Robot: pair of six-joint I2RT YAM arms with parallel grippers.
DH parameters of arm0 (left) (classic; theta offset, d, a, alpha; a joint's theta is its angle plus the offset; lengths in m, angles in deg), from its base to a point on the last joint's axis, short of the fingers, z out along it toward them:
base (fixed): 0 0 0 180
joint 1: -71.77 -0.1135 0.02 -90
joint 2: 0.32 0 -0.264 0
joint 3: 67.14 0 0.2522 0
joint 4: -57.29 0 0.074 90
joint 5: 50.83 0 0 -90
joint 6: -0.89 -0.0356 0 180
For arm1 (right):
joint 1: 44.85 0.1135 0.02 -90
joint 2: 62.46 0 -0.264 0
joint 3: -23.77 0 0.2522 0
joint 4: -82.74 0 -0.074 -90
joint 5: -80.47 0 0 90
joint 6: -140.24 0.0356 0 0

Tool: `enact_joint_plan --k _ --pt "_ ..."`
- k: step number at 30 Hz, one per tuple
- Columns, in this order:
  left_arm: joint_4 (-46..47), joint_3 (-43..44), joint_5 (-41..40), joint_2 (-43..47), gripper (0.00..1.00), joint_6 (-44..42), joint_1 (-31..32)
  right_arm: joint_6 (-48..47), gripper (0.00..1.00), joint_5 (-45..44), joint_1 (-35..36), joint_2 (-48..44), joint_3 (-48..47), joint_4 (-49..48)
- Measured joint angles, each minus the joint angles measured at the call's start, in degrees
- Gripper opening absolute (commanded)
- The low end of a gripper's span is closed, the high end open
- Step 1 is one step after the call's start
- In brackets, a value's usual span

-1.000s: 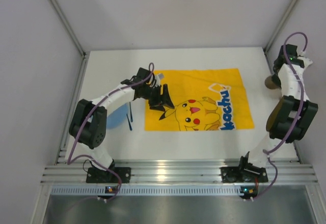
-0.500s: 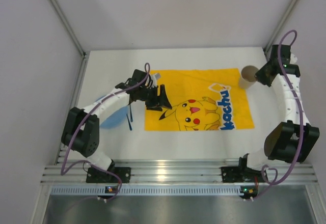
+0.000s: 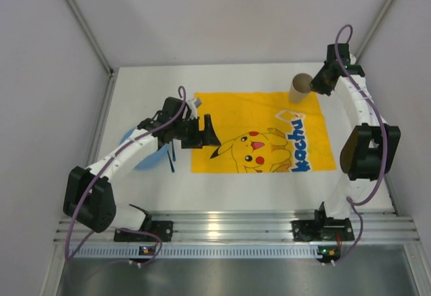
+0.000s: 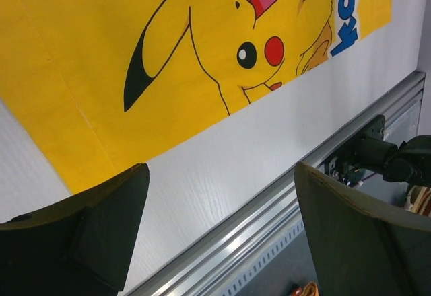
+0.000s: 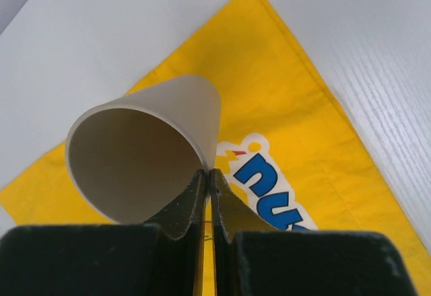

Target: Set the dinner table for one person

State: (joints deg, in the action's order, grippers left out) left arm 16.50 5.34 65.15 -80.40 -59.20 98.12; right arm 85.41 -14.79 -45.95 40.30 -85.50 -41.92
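The white dinner table (image 3: 256, 192) carries a yellow Pikachu-print mat (image 3: 259, 118). My right gripper (image 3: 316, 84) is shut on the rim of a tan paper cup (image 3: 300, 87), holding it above the mat's far right corner. In the right wrist view the cup (image 5: 145, 144) is pinched by its wall between the fingers (image 5: 185, 205). My left gripper (image 3: 207, 133) is open and empty above the mat's left edge. In the left wrist view its wide-apart fingers (image 4: 87, 235) frame bare table (image 4: 222, 181) and the mat (image 4: 101, 60).
A blue plate (image 3: 145, 151) lies left of the mat, partly under my left arm, with dark blue utensils (image 3: 172, 156) beside it. An aluminium rail (image 3: 236, 229) runs along the near table edge. Grey walls enclose the table on three sides.
My right arm has swung from the far right edge leftward with the cup, which now hangs over the mat's far right corner. My left arm has shifted slightly left.
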Motion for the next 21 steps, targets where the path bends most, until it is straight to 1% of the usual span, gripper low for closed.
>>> enact_joint_plan --k 4,8,14,21 --pt "-1.7 -1.3 -1.8 3.1 0.94 0.0 0.0 0.0 0.0 -3.8 0.2 4.5 -3.9 1.7" --pt "-3.3 -1.7 -3.5 4.6 0.94 0.0 0.0 0.0 0.0 -6.8 0.2 7.8 -4.7 3.3" --pt "-4.8 -1.7 -4.9 4.9 0.94 0.0 0.0 0.0 0.0 -10.3 0.1 10.3 -5.6 3.3" --pt "-6.3 -1.7 -5.5 4.9 0.94 0.0 0.0 -0.5 0.0 -14.6 0.1 14.9 -12.0 3.7"
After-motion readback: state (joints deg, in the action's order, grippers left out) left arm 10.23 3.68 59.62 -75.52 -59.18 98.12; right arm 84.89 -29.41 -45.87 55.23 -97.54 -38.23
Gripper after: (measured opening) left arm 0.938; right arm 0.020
